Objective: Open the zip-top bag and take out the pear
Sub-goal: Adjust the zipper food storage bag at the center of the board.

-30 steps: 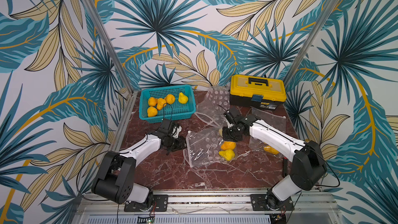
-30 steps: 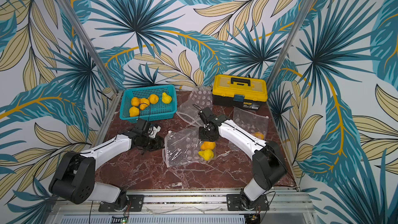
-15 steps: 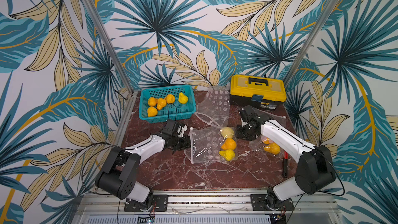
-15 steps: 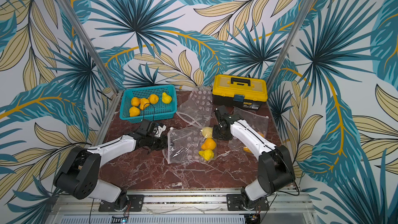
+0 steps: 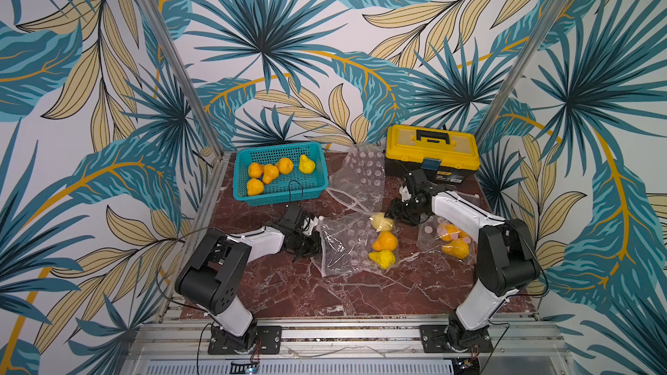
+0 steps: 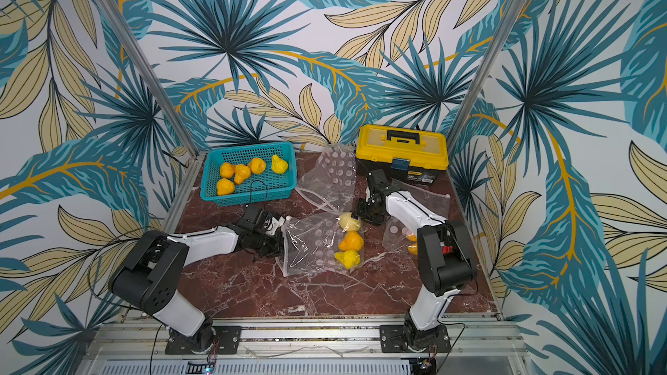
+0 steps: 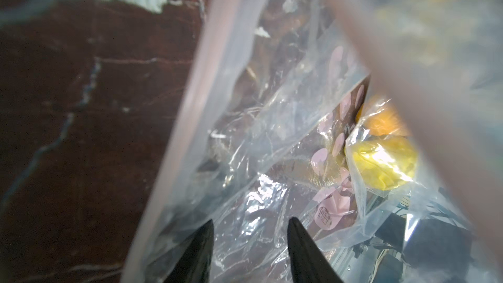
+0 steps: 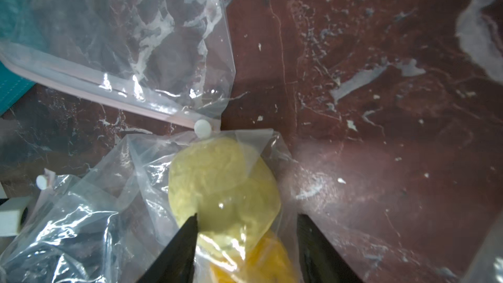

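Left gripper (image 5: 311, 243), lower centre of a top view, sits at the mouth edge of the zip-top bag (image 5: 346, 243); in the left wrist view its two dark fingers (image 7: 196, 251) stand apart with clear film between and over them, but whether they actually pinch the film I cannot tell. Judged purpose: hold the mouth up so the bag stays gaping. Inside, three pears lie in a row at the closed end, right of centre in both top views: a bright yellow pear (image 5: 382, 258) nearest, an orange pear (image 5: 385, 240) in the middle, a pale yellow pear (image 5: 382, 221) farthest. Right gripper (image 5: 397, 212) is just beside the pale one; the right wrist view shows its jaws parted on either side of that fruit (image 8: 223, 191) through the film, not clenched on it. No pear is out yet. A second bag (image 5: 445, 241) with fruit lies under the right arm; an empty bag (image 5: 359, 178) lies farther back. Surface: dark red marble tabletop (image 5: 325, 290), white veins. Rear: teal basket (image 5: 279, 174) with five pears, upper left of the table; yellow toolbox (image 5: 431, 155), upper right. Walls carry palm-leaf wallpaper.
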